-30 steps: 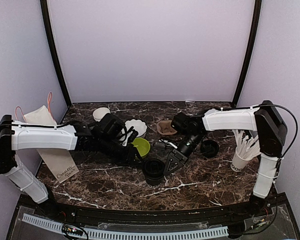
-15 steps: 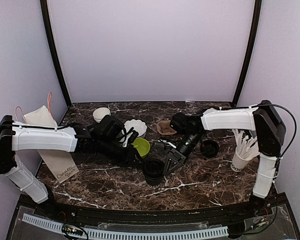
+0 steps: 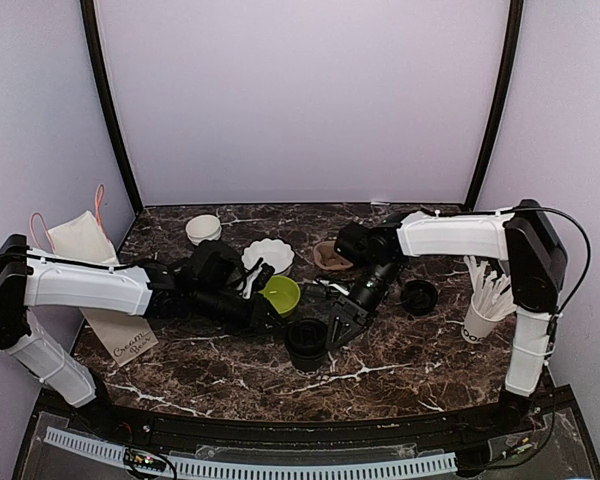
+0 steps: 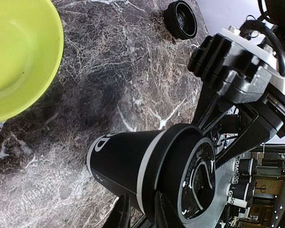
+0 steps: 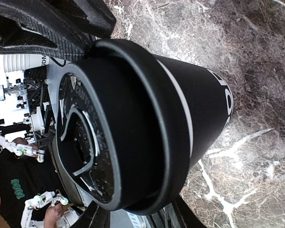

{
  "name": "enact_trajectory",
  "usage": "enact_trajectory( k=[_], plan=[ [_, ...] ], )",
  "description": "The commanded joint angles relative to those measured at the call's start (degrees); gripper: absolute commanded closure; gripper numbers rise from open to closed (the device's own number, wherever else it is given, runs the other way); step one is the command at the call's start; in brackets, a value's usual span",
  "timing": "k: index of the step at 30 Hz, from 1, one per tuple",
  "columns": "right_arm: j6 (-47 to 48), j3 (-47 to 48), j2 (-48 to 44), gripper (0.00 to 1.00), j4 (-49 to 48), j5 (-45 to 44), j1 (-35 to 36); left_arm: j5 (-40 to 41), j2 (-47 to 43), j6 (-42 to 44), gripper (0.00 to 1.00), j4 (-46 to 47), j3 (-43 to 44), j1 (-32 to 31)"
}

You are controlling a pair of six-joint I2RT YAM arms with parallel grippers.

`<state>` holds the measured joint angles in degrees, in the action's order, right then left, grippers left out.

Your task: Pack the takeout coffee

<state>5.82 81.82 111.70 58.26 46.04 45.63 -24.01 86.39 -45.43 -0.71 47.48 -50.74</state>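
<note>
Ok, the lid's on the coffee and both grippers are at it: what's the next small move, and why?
Probably close the right gripper on the takeout coffee. In the right wrist view its fingers are both at one side of the lidded cup, but a firm grip isn't visible. The cup stands on the table with the left gripper close at its other side, so secure it before any lift.

Robot lab, lilac enclosure walls (image 3: 300, 100), marble tabletop (image 3: 230, 375)

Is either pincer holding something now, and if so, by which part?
Cannot be told: the left pincer and right pincer both sit at the lid of the cup, with contact hidden.
</note>
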Motion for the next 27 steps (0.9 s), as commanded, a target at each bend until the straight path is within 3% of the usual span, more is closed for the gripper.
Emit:
enact_trajectory(
  k=[1,14,27],
  plan=[
    [0.5,-3.3,5.9,0.64,-11.1,-31.4,-0.6,7.4,3.0,2.6,0.80,-17.5,-2.4,-0.5],
    [7.8,2.8,-2.6,0.64,-5.8,-14.8,-0.8,8.8,-3.4,5.8,0.74,-18.2,4.0,-1.1],
    [11.1,3.2,-7.9,0.57,-2.6,-15.8,-0.8,10.6,-7.7,7.8,0.54,-17.8,10.2,-2.1]
  ],
)
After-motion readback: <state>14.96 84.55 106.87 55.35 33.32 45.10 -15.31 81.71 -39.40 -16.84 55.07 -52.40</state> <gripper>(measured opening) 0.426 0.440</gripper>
